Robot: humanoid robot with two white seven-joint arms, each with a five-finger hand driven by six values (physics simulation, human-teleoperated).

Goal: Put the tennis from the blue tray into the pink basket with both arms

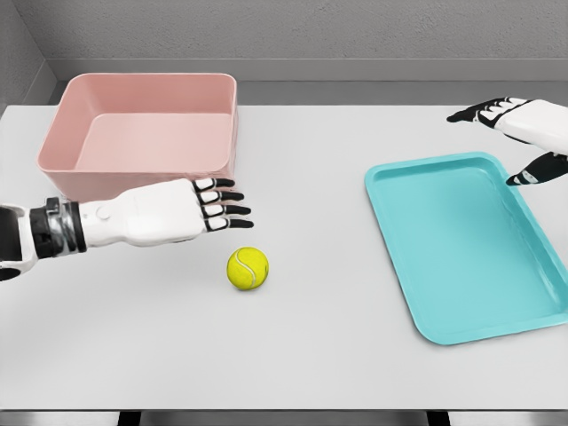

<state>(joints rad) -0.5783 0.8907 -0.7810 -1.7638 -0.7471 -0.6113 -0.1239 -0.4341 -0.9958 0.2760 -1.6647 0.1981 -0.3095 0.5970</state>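
Right, your tennis ball (248, 268) sits on the bare white table (337, 373), out of the blue tray (461, 248) and well left of it, in front of the pink basket (142, 133). Your left hand (177, 213) hovers just above and left of the ball, fingers stretched flat, gripping nothing. Your right hand (519, 133) hangs over the tray's far right corner, fingers spread loose, holding nothing. Both tray and basket look empty.
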